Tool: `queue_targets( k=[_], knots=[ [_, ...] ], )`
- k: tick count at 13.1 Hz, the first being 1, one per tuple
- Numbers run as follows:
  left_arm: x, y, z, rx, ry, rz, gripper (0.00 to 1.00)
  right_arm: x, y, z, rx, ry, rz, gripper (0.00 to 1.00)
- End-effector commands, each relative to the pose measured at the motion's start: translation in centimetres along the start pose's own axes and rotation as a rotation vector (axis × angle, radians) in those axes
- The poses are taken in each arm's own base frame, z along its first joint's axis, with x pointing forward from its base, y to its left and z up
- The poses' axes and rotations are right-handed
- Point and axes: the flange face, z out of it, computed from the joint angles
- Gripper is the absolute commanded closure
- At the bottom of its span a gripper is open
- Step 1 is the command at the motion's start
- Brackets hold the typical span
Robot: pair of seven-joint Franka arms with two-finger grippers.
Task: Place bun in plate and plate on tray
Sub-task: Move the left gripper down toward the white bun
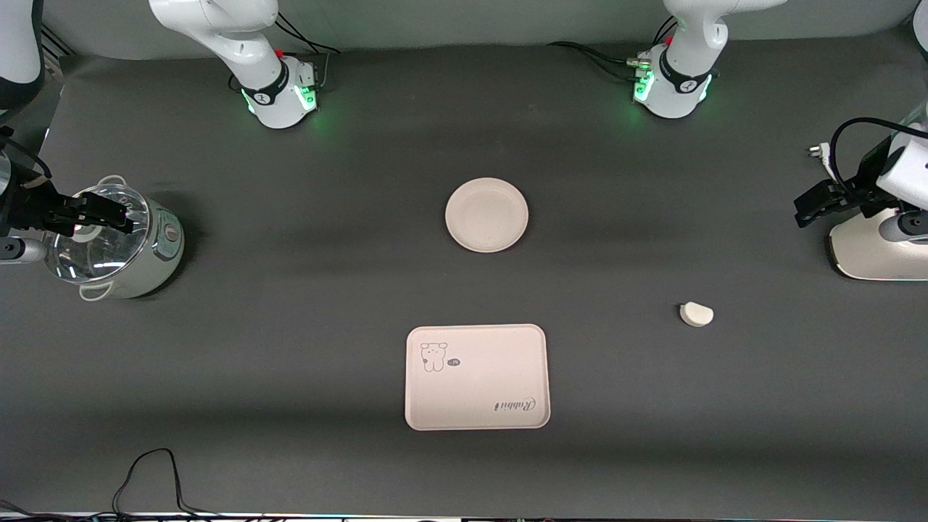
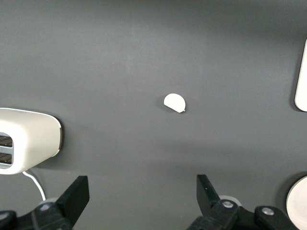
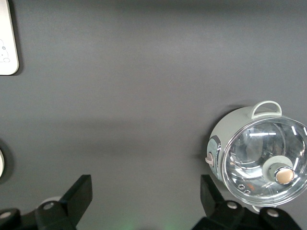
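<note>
Nearest the camera sits the tray (image 1: 476, 377), nothing on it. A bit farther, toward the left arm's end of the table (image 1: 290, 348), is the bun (image 1: 697, 314), tiny and rounded, so I'd guess it could roll or squirt out of a pinch. Farther still is the plate (image 1: 486, 214), also bare. The left gripper (image 1: 818, 204) hangs beside the toaster (image 1: 881, 246), the right gripper (image 1: 87, 212) beside the lidded pot (image 1: 116, 243), both jaws spread wide, gripping nothing.

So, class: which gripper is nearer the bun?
The left. The left gripper, open, hangs at its own end of the table, the same end as the bun. The right gripper, open, is beside the pot at the table's right-arm end.
</note>
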Motion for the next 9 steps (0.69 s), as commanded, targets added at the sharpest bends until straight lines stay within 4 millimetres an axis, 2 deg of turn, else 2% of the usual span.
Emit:
queue_targets(
  k=[1,4,6,9],
  knots=[
    [0.0,0.1,-0.5,0.007,-0.026,0.018,0.00,-0.2,0.2,-0.1,-0.023,0.007,-0.021,0.00],
    [-0.1,0.1,-0.2,0.007,-0.046,0.000,0.00,-0.2,0.2,-0.1,-0.023,0.007,-0.021,0.00],
    [0.8,0.4,0.1,0.005,-0.052,0.012,0.00,-0.2,0.2,-0.1,-0.023,0.007,-0.021,0.00],
    [1.1,1.3,2.5,0.010,-0.123,0.037,0.00,-0.2,0.2,0.0,-0.023,0.004,-0.021,0.00]
  ],
)
